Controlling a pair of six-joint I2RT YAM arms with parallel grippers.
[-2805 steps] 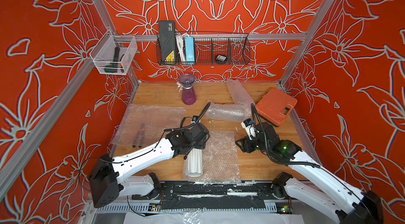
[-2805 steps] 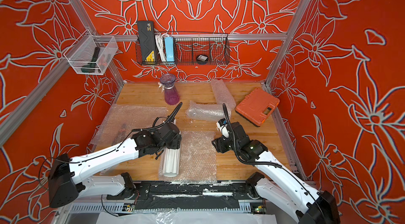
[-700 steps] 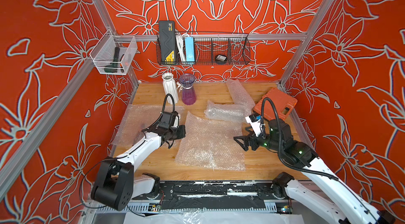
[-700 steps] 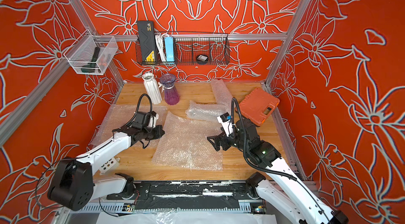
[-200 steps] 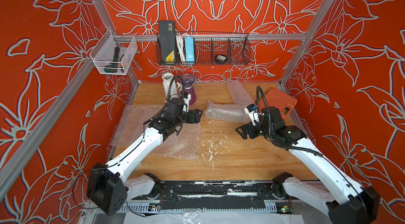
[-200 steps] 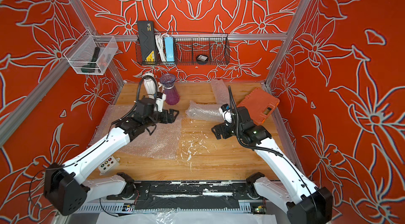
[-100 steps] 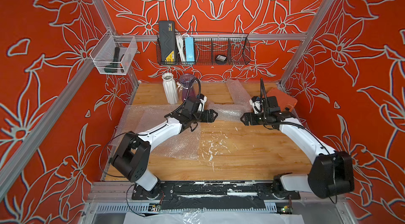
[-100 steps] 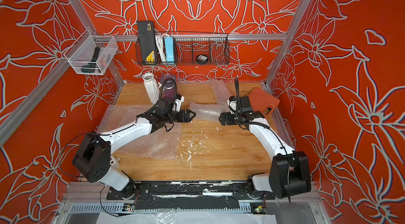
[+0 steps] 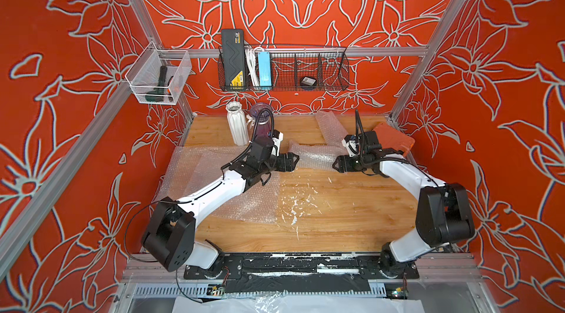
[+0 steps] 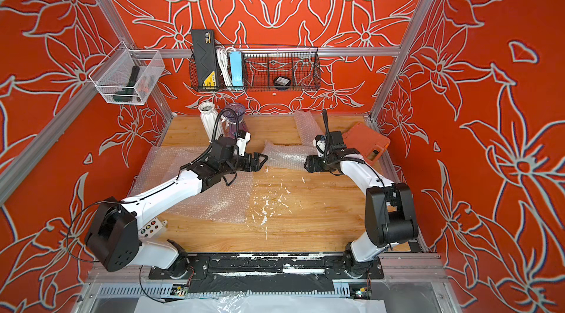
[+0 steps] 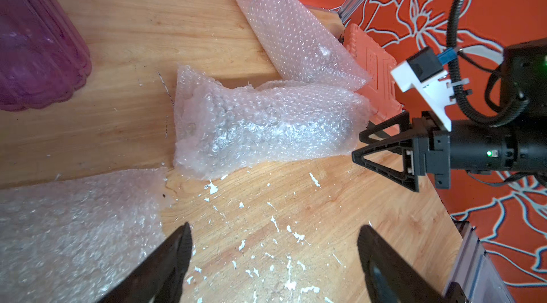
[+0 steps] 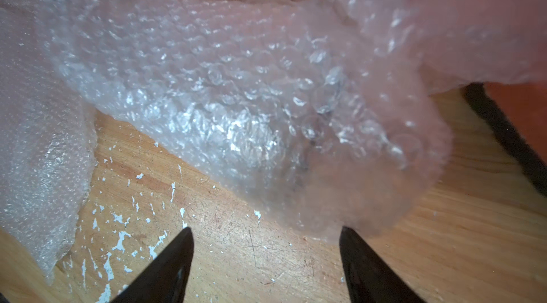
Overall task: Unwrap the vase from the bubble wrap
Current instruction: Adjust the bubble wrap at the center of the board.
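Right end effector point(image 9: 335, 164) nearer bubble wrap point(image 9: 315, 155) edge; left end effector point(image 9: 296, 162) opposite

The bubble wrap bundle point(image 11: 266, 126) just ahead of the left gripper point(image 11: 273, 227) is clear, crinkly, shiny plastic. The table point(image 11: 118, 49) under it is smooth wood, scratched and flecked white. The purple vase point(image 11: 35, 49) looks glossy and translucent; the orange case point(image 11: 373, 58) matt, ribbed plastic.

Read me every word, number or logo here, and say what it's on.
No text is legible.
Black box in the wire basket: yellow label, print too small to read.
Small black item in that basket: markings blurred.
Orange case: raised pattern, no readable words.
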